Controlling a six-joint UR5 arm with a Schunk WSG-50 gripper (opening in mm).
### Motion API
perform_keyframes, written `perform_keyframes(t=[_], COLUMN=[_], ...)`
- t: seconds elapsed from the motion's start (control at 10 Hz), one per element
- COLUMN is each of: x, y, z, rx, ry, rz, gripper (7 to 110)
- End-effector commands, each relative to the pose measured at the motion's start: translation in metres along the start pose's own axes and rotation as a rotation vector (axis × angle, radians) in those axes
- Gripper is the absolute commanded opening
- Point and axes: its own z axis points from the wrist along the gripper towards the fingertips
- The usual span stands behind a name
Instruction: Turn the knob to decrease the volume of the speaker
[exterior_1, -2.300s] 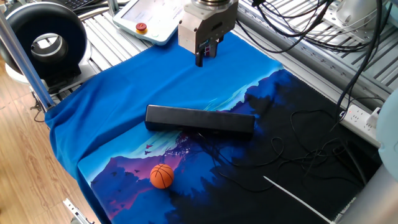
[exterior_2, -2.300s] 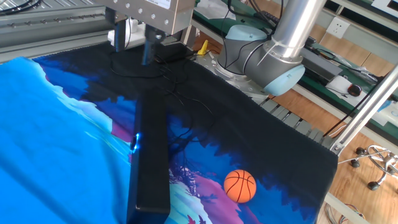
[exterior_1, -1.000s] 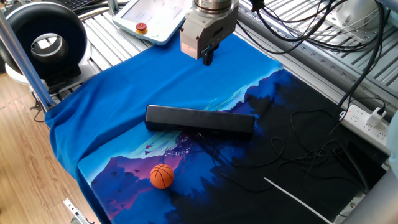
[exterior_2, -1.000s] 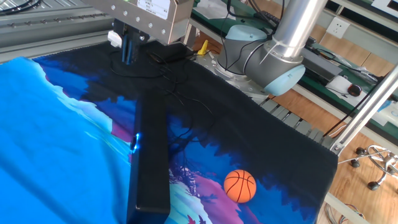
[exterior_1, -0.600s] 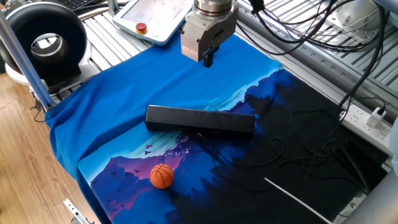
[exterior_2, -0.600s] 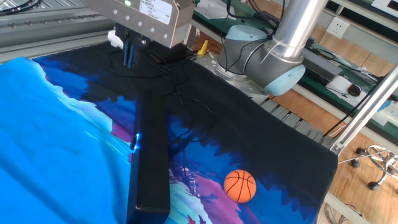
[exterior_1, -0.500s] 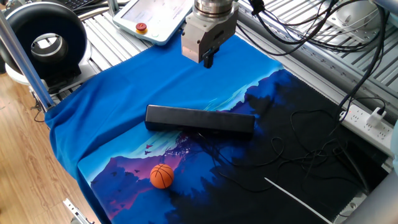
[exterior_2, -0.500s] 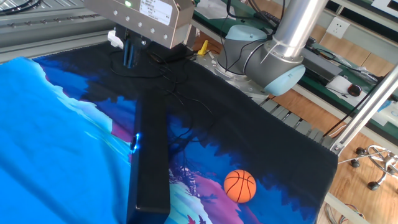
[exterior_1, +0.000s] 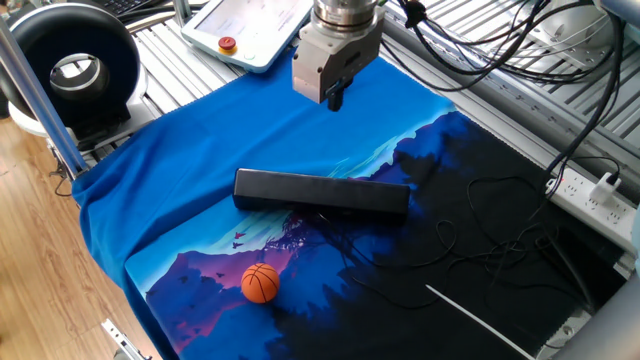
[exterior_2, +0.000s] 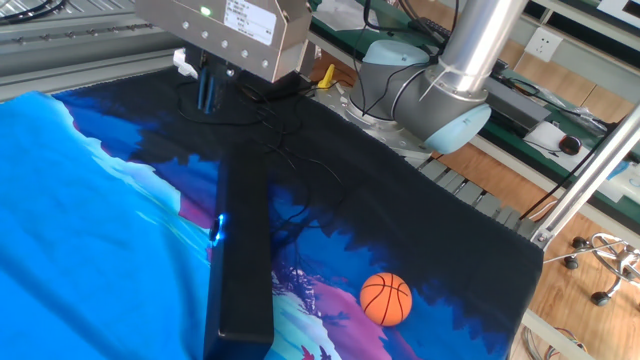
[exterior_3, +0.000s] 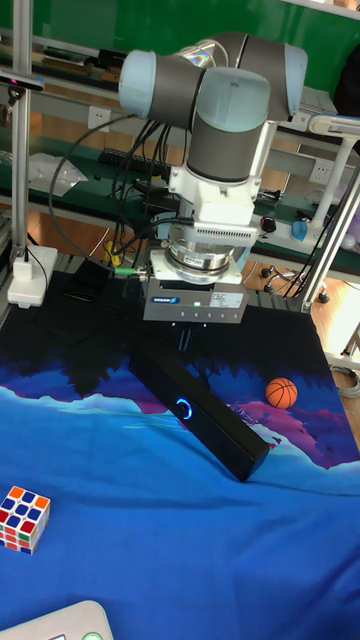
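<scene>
The speaker (exterior_1: 322, 193) is a long matte-black bar lying on the blue printed cloth (exterior_1: 200, 140). Its knob (exterior_3: 184, 408) glows as a blue ring on the long side face, about midway along, and shows as a blue glint in the other fixed view (exterior_2: 216, 228). My gripper (exterior_1: 335, 97) hangs in the air beyond the speaker's far side, well above the cloth and touching nothing. Its fingers (exterior_2: 207, 90) point straight down, pressed together and holding nothing. In the tall fixed view the gripper (exterior_3: 185, 342) sits just behind the speaker's (exterior_3: 200, 412) far end.
A small orange ball (exterior_1: 260, 282) lies near the cloth's front edge. A round black ring-shaped device (exterior_1: 70, 70) stands at the far left, a teach pendant (exterior_1: 245, 25) behind the gripper. Thin cables (exterior_1: 480, 230) trail over the dark cloth. A Rubik's cube (exterior_3: 22, 518) sits apart.
Since the oldest frames the gripper has turned about its vertical axis, come down a little and drifted slightly sideways. In the last half second it has barely moved. The speaker and ball stay put.
</scene>
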Motion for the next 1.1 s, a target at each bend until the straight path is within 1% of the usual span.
perform_keyframes(t=[0.0,0.1,0.2,0.5,0.6,0.7,0.8,0.9,1.0], x=[0.016,0.022,0.023,0.032,0.038,0.037,0.024,-0.006,-0.042], y=[-0.001,-0.001,-0.002,-0.009,-0.011,-0.009,-0.005,-0.014,-0.022], z=[-0.003,-0.003,-0.003,-0.004,-0.005,-0.005,0.0,0.021,0.055], rx=[0.002,0.005,0.007,0.033,0.043,0.034,0.015,0.045,0.061], ry=[0.062,0.086,0.089,0.126,0.15,0.148,0.123,0.11,0.075], rz=[0.025,0.021,0.012,0.011,0.003,0.006,-0.026,-0.047,-0.06], gripper=[7,7,7,7,7,7,7,7,7])
